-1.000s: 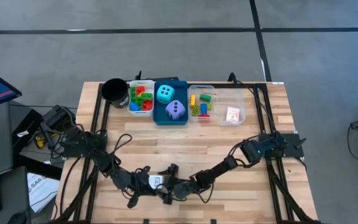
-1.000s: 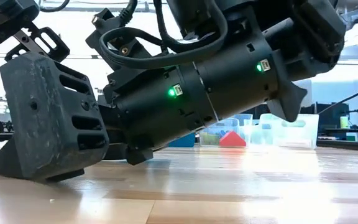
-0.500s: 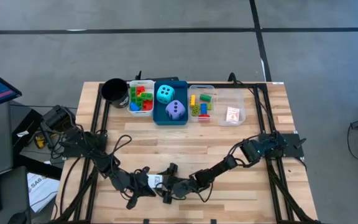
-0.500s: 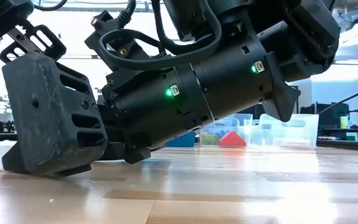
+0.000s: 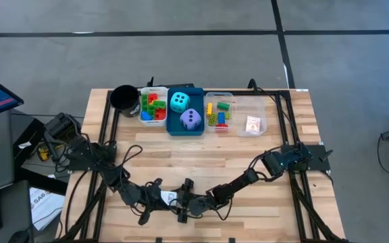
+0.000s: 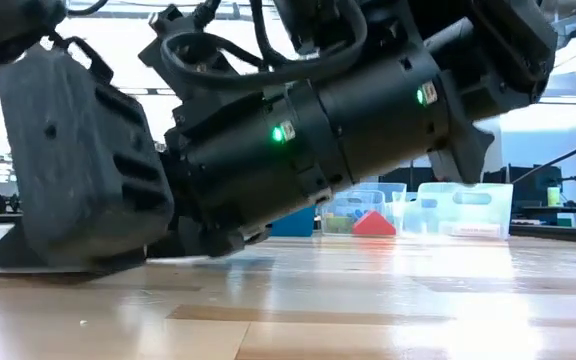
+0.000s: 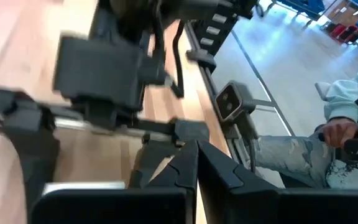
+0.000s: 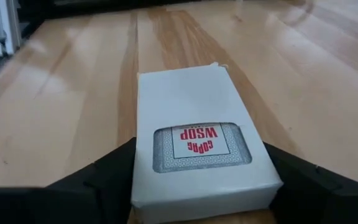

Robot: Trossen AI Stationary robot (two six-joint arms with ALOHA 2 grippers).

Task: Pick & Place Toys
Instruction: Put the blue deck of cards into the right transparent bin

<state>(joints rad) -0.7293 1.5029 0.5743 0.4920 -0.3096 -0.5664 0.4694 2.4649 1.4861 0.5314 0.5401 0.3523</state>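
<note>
A white playing-card box (image 8: 194, 118) lies face up on the wooden table near its near edge, at the middle (image 5: 170, 197). My right gripper (image 8: 197, 154) reaches in low from the table's right (image 5: 181, 201) and is shut on the box. My left gripper (image 7: 197, 165) is shut and sits close by on the box's left side (image 5: 157, 199); whether it touches the box is hidden. Coloured bricks (image 5: 152, 106), a cyan die (image 5: 179, 102), a purple die (image 5: 190, 119) and small cards (image 5: 252, 125) lie in trays at the far edge. My right gripper pinches the card box between its two fingers (image 8: 107, 171), on the box's two long sides at the end nearest the wrist (image 8: 143, 190). The fingers come nearly level from the table's right and lie along the box. The box lies flat, face up, on the table.
A black round cup (image 5: 123, 99), a white tray (image 5: 143, 115), a blue tray (image 5: 173, 128) and two clear trays (image 5: 234, 111) stand in a row at the far edge. Both arms cross low over the near half. A seated person (image 7: 328, 143) shows beyond the table.
In the low view the big dark gripper body at the left has tipped more upright and shifted a little to the left. The card box has stayed where it was on the table.
</note>
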